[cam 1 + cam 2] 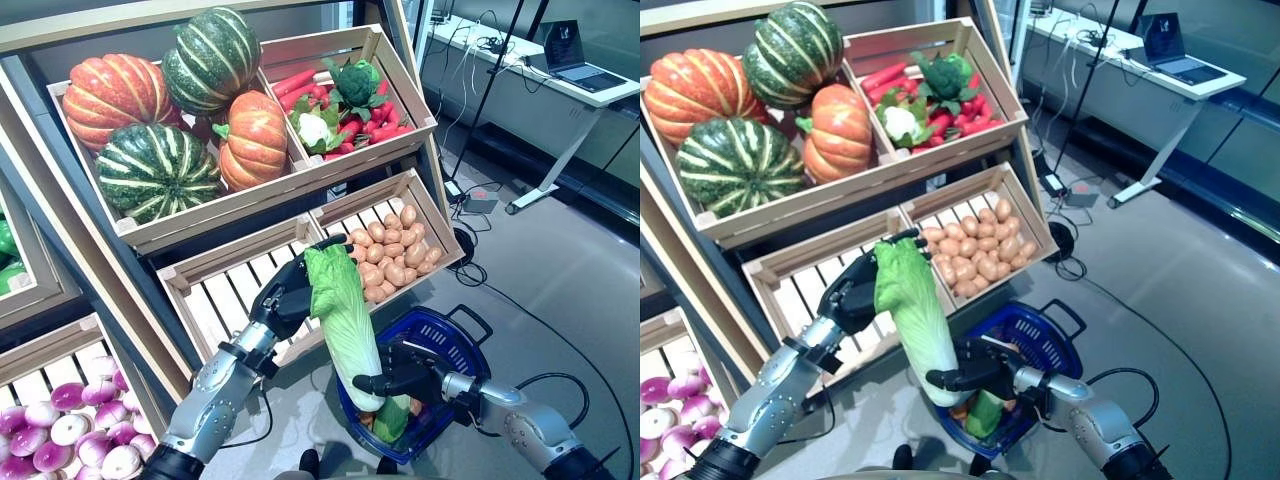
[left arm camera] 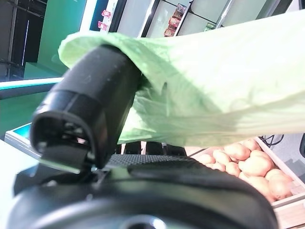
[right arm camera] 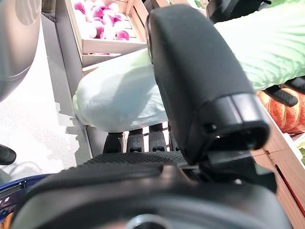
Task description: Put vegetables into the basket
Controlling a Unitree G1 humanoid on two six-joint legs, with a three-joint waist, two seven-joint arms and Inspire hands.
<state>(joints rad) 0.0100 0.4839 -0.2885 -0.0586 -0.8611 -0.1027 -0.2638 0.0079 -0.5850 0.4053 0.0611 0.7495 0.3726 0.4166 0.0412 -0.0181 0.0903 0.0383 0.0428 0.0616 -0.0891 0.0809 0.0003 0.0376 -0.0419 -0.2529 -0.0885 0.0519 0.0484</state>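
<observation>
A long Chinese cabbage [image 1: 345,315] with a green leafy top and a white base is held slantwise over the blue plastic basket [image 1: 455,330] on the floor. My left hand [image 1: 285,300] is opening around its leafy top, in front of the stand's lower crate. My right hand [image 1: 410,375] is shut on its white base, just above the basket's near rim. The left wrist view shows the thumb [image 2: 95,109] curled over the leaves [image 2: 214,95]. The right wrist view shows the thumb [image 3: 200,86] over the white base [image 3: 119,95]. A green vegetable [image 1: 392,418] and something orange lie in the basket.
The wooden stand [image 1: 130,290] rises at the left with sloping crates. A slatted crate [image 1: 225,290] lies behind my left hand, a potato crate [image 1: 395,255] beside it. A desk with a laptop [image 1: 575,60] stands at the back right. Cables [image 1: 470,200] lie on the floor.
</observation>
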